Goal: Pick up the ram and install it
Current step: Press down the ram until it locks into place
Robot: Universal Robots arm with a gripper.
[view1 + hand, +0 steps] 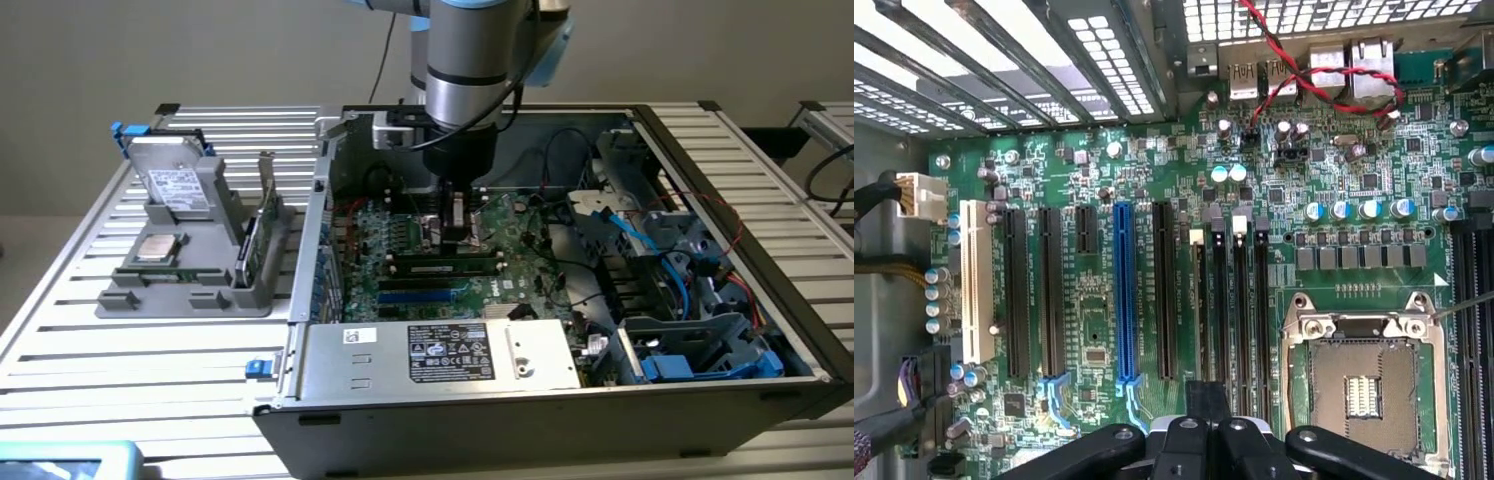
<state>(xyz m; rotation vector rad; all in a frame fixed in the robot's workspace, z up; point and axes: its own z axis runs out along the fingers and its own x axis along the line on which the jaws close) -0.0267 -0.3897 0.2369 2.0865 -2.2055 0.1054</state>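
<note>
We see the ram (446,268), a slim green stick with black chips, lying seated in a motherboard (400,245) slot inside the open case (534,420). The end effector (458,238) hangs just above it, clenched on nothing.

Only legible text: DELL logo on the motherboard, exterior view. Black label (450,353) on power supply housing (441,358), near side of open PC case (561,420): white print and cert-type marks, too small to read. Small white sticker (355,336) at its left: unreadable. Pale label on drive (171,187) in grey tray (187,300), exterior view's left: print illegible. Motherboard (1094,330) silkscreen in wrist view: not resolvable.
</note>
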